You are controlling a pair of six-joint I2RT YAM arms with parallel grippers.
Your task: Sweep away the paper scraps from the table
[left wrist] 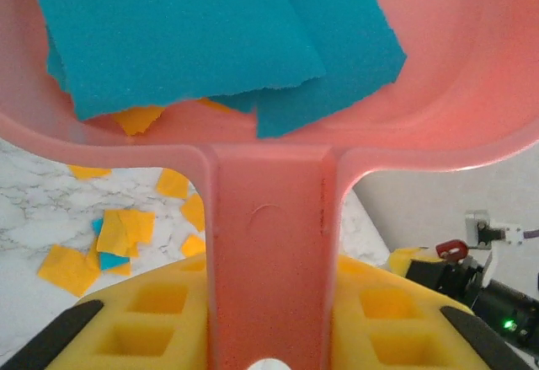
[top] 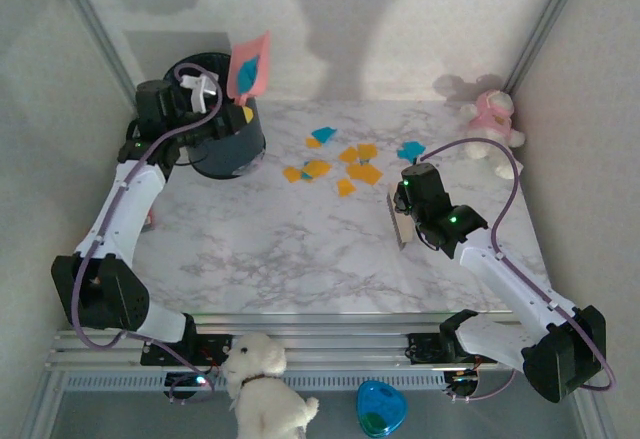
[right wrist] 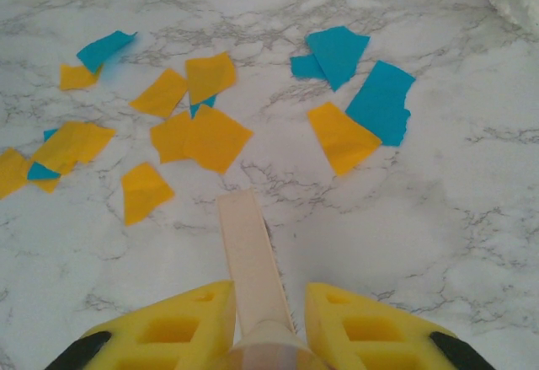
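My left gripper [top: 205, 94] is shut on the handle of a pink dustpan [top: 249, 64], which is raised and tipped over a dark round bin [top: 225, 144] at the back left. In the left wrist view the handle [left wrist: 269, 252] runs between the yellow fingers [left wrist: 143, 319], and teal paper scraps [left wrist: 210, 33] lie in the pan. Orange-yellow and teal paper scraps [top: 340, 164] are scattered on the marble table [top: 280, 249] at mid-back. My right gripper [top: 415, 201] is shut on a pale brush [right wrist: 250, 252], held well above the table just right of the scraps [right wrist: 210, 134].
A pink plush toy [top: 492, 119] sits at the table's back right corner. A white plush dog [top: 262, 384] and a blue object [top: 381, 409] lie beyond the near metal rail [top: 330, 344]. The near half of the table is bare marble.
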